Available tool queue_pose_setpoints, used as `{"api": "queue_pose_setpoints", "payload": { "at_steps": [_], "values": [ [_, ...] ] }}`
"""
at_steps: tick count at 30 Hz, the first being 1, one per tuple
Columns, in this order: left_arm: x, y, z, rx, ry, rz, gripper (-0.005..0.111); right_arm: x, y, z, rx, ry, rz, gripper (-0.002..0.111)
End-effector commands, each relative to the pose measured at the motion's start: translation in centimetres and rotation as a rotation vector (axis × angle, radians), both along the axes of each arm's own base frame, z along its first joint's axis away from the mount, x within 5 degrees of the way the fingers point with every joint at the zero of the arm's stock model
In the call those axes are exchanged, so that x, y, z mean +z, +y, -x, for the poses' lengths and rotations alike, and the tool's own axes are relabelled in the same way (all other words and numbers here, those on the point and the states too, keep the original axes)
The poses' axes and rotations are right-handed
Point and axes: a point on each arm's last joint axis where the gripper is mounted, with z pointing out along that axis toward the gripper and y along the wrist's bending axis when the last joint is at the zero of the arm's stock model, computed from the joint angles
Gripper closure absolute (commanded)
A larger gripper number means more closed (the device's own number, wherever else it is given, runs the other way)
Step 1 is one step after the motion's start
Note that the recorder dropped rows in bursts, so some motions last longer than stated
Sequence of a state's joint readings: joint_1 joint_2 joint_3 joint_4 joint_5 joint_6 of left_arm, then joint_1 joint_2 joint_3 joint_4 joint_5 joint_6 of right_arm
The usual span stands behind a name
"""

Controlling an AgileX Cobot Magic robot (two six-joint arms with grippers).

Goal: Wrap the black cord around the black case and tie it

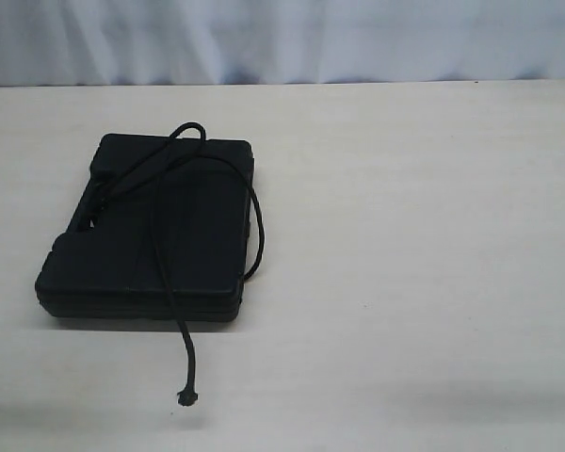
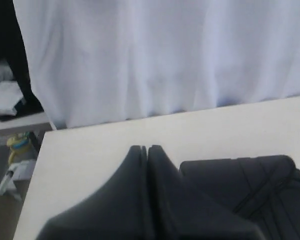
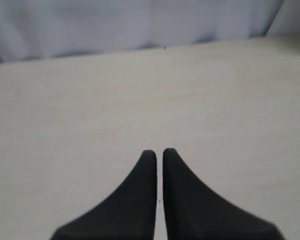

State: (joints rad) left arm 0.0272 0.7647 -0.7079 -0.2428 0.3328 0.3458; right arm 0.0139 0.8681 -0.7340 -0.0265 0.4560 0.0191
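The black case (image 1: 160,231) lies flat on the pale table (image 1: 414,235), left of centre in the exterior view. The black cord (image 1: 169,282) runs across its lid, loops past the far edge and down the right side. One frayed end (image 1: 185,398) trails off the near edge onto the table. No arm shows in the exterior view. In the left wrist view my left gripper (image 2: 147,149) is shut and empty, with the case (image 2: 250,185) and cord strands (image 2: 267,182) just beyond it. My right gripper (image 3: 159,152) is shut over bare table, holding nothing.
A white curtain (image 1: 282,38) hangs behind the table's far edge. In the left wrist view the table's side edge (image 2: 35,165) drops off to floor clutter (image 2: 15,150) and a dark stand.
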Motion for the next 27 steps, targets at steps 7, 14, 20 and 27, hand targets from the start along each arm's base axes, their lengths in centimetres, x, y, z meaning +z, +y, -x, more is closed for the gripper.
{"api": "queue_pose_setpoints", "payload": {
  "at_steps": [7, 14, 20, 27],
  "values": [
    [-2.6, -0.8, 10.4, -0.089, -0.364, 0.1, 0.107, -1.7, 0.8, 9.5, 0.112, -0.46, -0.022, 0.104],
    [-3.4, -0.3, 13.8, -0.08, -0.584, 0.143, 0.107, -2.0, 0.1, 14.9, 0.113, -0.736, -0.038, 0.104],
    [-3.3, -0.3, 13.9, -0.08, -0.593, 0.169, 0.107, -2.5, 0.1, 15.2, 0.109, -0.747, -0.019, 0.104],
    [-6.1, -0.8, 12.8, -0.109, -0.432, 0.237, 0.107, -3.1, 0.3, 14.9, 0.112, -0.737, -0.141, 0.104]
  ]
}}
